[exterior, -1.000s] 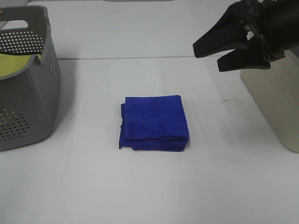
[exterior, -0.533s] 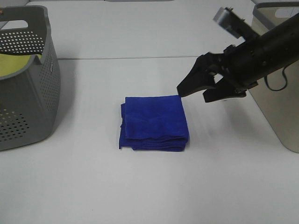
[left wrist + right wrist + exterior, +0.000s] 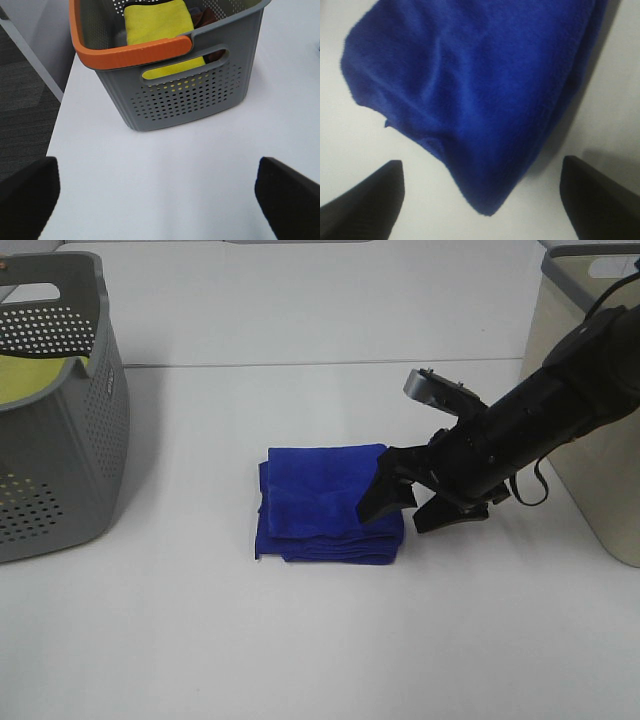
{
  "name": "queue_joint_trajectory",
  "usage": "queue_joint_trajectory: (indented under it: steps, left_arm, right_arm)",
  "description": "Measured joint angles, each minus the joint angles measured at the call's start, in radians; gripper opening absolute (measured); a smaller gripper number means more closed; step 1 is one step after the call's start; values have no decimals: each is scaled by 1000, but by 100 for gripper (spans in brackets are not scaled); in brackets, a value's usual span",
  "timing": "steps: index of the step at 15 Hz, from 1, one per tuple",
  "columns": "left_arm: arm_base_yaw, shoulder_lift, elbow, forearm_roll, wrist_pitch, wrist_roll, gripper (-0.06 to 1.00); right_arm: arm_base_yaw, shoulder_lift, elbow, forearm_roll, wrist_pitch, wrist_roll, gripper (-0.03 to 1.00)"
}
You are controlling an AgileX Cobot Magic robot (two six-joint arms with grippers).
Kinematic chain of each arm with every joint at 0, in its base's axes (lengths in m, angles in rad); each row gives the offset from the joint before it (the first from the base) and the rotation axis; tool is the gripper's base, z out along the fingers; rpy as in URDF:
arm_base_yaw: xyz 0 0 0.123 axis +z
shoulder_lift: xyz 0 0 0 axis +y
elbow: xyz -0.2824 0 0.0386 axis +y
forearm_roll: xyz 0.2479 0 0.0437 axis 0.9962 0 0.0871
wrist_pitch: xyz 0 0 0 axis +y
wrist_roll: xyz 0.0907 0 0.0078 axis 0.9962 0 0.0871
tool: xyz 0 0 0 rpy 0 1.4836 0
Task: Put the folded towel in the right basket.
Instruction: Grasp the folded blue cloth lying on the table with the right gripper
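Towel: blue, folded, several layers, flat on table btwn the two baskets, touching neither. My R gripper is low at its right edge, jaws spread wide, nothing pinched. One finger sits over the cloth by the near-right corner, the other off it over bare table. In the wrist view that corner points into the gap btwn my fingers.

Step in hand, as I judge it: the grab. To do it well:
- go down till both tips are about at table level, so the lower finger gets under or beside the whole stack, not just the top layer;
- take a deeper bite than the corner tip alone, else the towel prob. unfolds & dangles;
- close firmly, since soft pile slips;
- lift straight up, high enough for hanging layers to clear the rim of the R basket, then swing right & let go over its middle.

My L gripper is spread too, empty, parked facing the grey basket. No need for it.

Count: 1 towel, 2 baskets (1 beige, 1 grey perforated), 2 grippers, 1 yellow cloth in the grey one, plus 1 dark item beside it; can't tell what.
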Motion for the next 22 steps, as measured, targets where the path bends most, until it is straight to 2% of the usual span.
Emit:
queue_joint_trajectory:
  steps: [3, 10, 12, 13, 17, 18, 19, 21, 22]
  left_arm:
    - [0, 0, 0, 0, 0, 0, 99]
    - [0, 0, 0, 0, 0, 0, 99]
    - [0, 0, 0, 0, 0, 0, 99]
    - [0, 0, 0, 0, 0, 0, 99]
    - [0, 0, 0, 0, 0, 0, 99]
    - [0, 0, 0, 0, 0, 0, 99]
    - [0, 0, 0, 0, 0, 0, 99]
    - [0, 0, 0, 0, 0, 0, 99]
    - [0, 0, 0, 0, 0, 0, 99]
  right_arm:
    - [0, 39, -1, 30, -58, 17, 82]
    - [18, 82, -35, 100, -49, 20, 81]
    - [65, 87, -39, 127, -74, 20, 81]
    - [121, 87, -41, 132, -116, 20, 81]
    - [222, 87, -41, 149, -213, 24, 78]
    - [233, 91, -41, 149, -238, 39, 69]
    - [233, 99, -41, 149, -250, 51, 56]
    - [233, 110, -41, 146, -265, 65, 22]
    - [233, 111, -41, 146, -265, 69, 11]
